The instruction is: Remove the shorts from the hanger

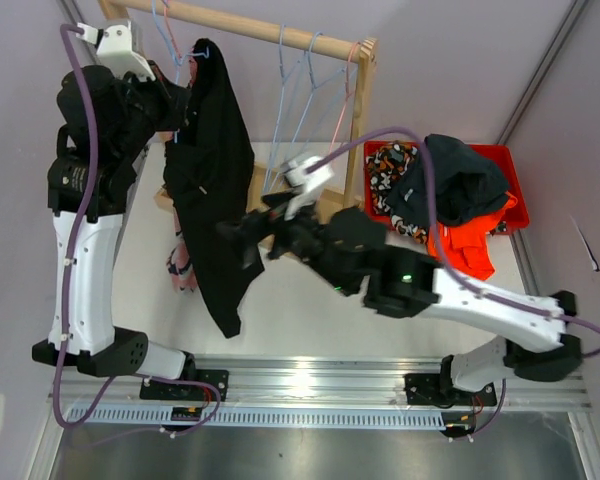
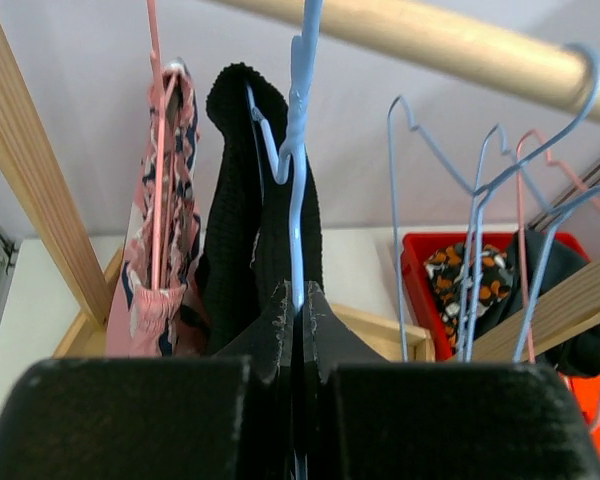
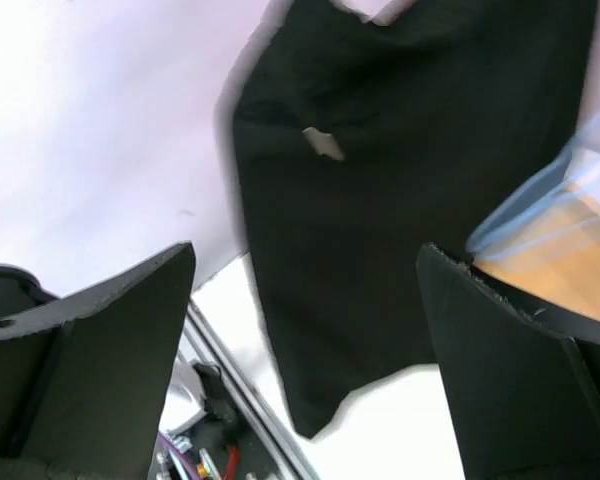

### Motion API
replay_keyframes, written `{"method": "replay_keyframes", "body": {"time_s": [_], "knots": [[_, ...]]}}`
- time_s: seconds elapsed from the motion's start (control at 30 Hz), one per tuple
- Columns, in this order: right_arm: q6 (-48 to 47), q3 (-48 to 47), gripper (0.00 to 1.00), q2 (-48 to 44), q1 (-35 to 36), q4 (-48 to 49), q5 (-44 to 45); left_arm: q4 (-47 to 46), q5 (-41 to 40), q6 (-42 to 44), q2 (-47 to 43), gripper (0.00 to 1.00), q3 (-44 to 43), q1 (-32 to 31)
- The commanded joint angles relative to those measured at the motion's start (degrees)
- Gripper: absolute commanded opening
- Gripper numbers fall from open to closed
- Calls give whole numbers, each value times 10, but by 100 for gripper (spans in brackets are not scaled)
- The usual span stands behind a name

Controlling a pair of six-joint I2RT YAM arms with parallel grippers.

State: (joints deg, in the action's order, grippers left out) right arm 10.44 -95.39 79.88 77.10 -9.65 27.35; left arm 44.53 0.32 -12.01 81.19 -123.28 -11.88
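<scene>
Left fingers [image 2: 180, 420] tight on blue hanger [image 2: 298, 200], plain only from the wrist; right fingers [image 3: 110, 340] apart before shorts [image 3: 380, 180]

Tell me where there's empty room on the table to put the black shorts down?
The widest bare patch of table lies between the hanging black shorts, the right arm and the metal rail in front. A narrower strip runs between the shorts and the left arm. It is crowded at the red bin, heaped with clothes, and under the hangers.
</scene>
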Motion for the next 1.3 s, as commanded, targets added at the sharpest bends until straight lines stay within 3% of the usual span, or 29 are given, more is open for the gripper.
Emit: {"method": "replay_keyframes", "body": {"time_s": [0.0,0.2,0.63,0.7,0.73,0.77,0.83,0.87,0.9,1.13,1.27], "knots": [[-38,-99,99,100,58,32,70,-49,13,-5,-23,0,16,-3],[-36,-258,99,242,93,-2,83,-46,21,-2,-42,0,33,-3],[13,-253,99,331,43,2,152,-24,44,-18,-67,0,16,-2],[15,-252,96,337,42,4,152,-25,48,-18,-71,0,22,-2],[15,-250,88,339,42,5,151,-25,49,-19,-74,0,23,-2],[16,-248,57,342,42,7,148,-29,50,-20,-77,0,24,-2],[20,-241,32,341,46,9,143,-32,50,-19,-81,0,32,-2],[22,-229,4,339,50,14,147,-32,48,-15,-81,0,31,-2],[27,-220,0,330,55,15,155,-29,45,-14,-80,0,30,-2],[56,-53,0,253,157,50,229,-26,23,2,-62,0,19,-2],[126,20,0,228,219,19,279,-21,10,9,-38,0,-5,-2]]}}
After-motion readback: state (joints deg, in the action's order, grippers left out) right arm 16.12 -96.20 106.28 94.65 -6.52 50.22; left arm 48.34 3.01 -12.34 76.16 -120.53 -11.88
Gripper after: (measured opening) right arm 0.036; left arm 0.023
